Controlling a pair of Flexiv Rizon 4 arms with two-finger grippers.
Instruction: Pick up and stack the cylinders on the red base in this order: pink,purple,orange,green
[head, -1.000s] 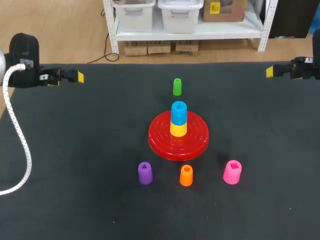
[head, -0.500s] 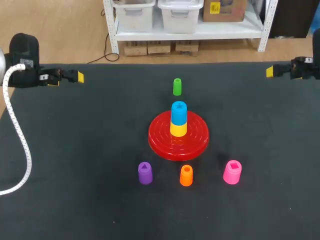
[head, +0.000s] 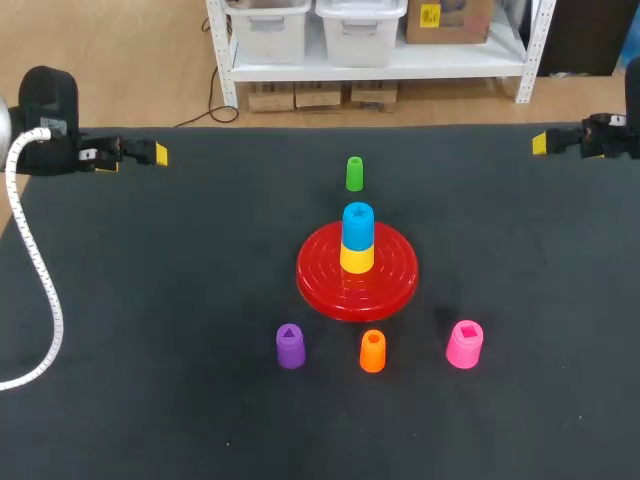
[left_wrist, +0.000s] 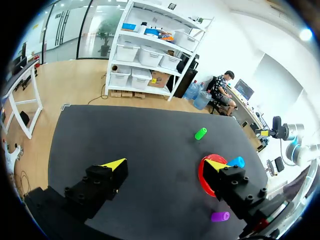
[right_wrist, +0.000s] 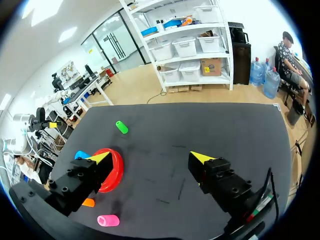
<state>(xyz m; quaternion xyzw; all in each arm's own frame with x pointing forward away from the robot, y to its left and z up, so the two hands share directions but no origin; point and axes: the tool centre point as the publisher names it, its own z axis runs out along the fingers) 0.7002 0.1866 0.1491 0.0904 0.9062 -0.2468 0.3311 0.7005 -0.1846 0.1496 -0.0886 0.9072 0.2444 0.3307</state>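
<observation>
Two arms stand at the far corners of the bench, one on each side. The left claw is open and empty, its two yellow-tipped fingers spread wide over bare bench. The right claw is likewise open and holds nothing. Between the two claws and well apart from both sits the red base. It carries a yellow cylinder with a blue cylinder stacked on top. The green cylinder stands upright on the bench just beyond the base, not touching it, and lies ahead of each claw in that arm's wrist view. Three more cylinders stand upright in a row on the near side of the base, all clear of it. The purple cylinder is towards the left claw's side and the pink cylinder towards the right claw's side. The orange cylinder stands between them. In the left wrist view the base is partly hidden behind one finger, and the purple cylinder shows beside that finger. In the right wrist view the base sits behind one finger, with the orange and pink cylinders beside it.
</observation>
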